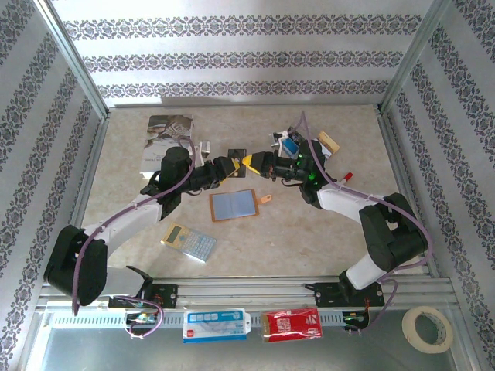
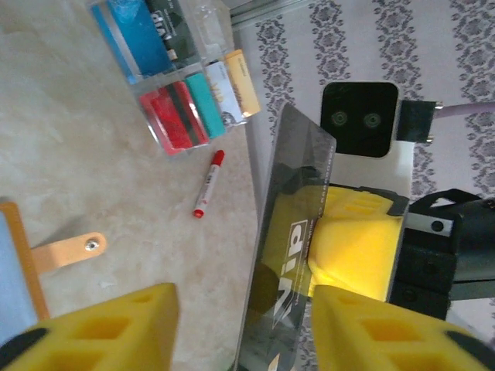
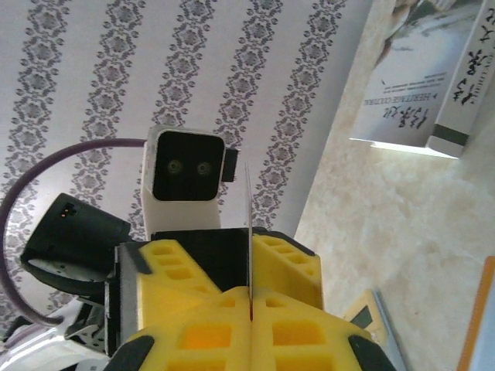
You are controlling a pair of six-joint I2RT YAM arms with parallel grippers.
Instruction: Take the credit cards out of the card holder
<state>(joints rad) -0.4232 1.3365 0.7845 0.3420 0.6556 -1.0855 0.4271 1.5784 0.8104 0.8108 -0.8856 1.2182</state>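
A dark credit card [image 2: 292,232] is held up above the table with my right gripper [image 3: 251,309] shut on it; its thin edge [image 3: 249,224] rises from the closed pads. My left gripper [image 2: 244,328] is open, one finger on each side of the same card, not pressing it. The two grippers meet mid-table, left gripper [image 1: 228,163] facing right gripper [image 1: 252,161]. The card holder [image 1: 232,205] lies open and flat just in front of them, blue-grey panels up, tab [image 2: 69,251] to the right. More credit cards [image 2: 182,69] lie in a clear tray at the back right.
A red marker [image 2: 209,184] lies near the card tray [image 1: 302,143]. A grey book [image 1: 166,139] sits back left, a calculator [image 1: 189,242] front left. Metal-framed patterned walls close in the table. A tape roll [image 1: 427,328] rests off the front right.
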